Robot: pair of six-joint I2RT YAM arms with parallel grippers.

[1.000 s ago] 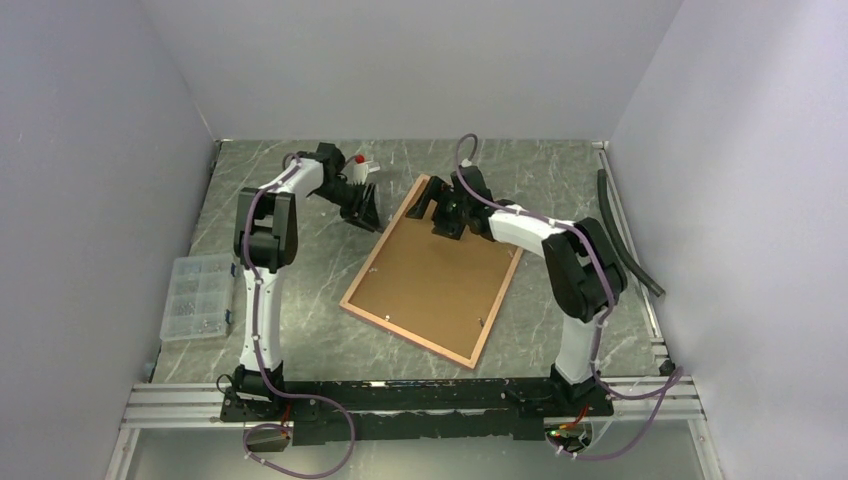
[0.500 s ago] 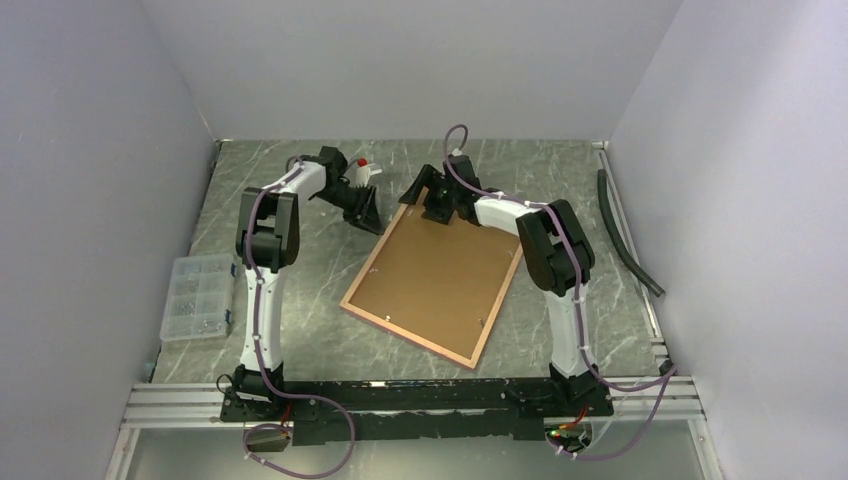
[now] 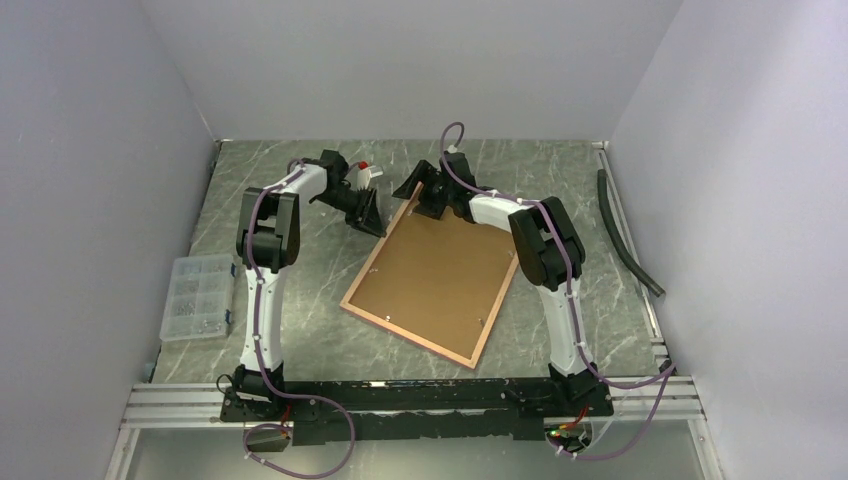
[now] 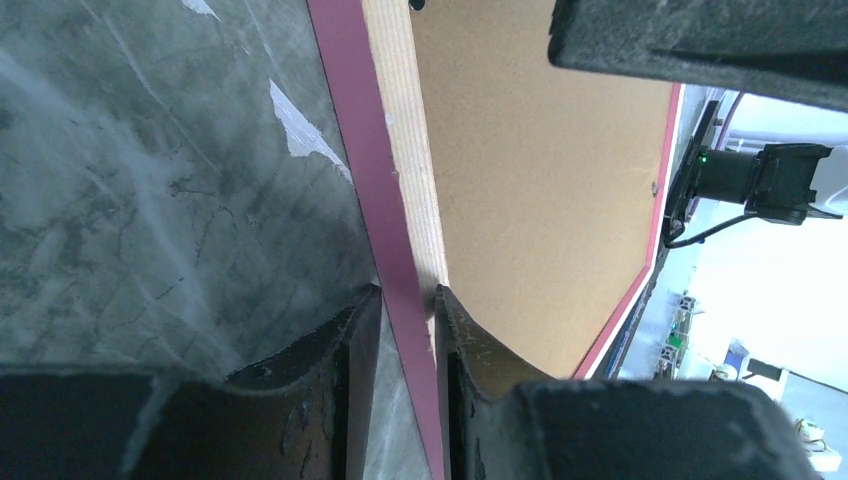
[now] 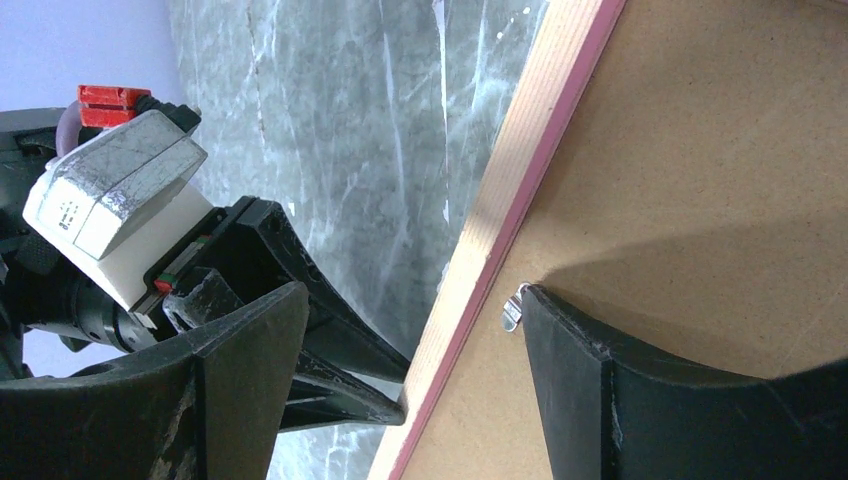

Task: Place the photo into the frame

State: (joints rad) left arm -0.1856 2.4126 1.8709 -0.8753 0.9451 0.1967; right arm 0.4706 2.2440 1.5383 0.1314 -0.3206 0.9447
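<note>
Left hand (image 4: 404,296) pinches the frame's (image 4: 396,95) thin pink rim; right hand (image 5: 415,292) gapes wide, empty.

A high rear camera overlooks the table (image 3: 305,325); both wrist cameras closely share the frame (image 4: 400,170).

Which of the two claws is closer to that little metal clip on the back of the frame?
Right. The right gripper has a finger just beside the clip; the left gripper grips the frame by its pink edge, farther along.
</note>
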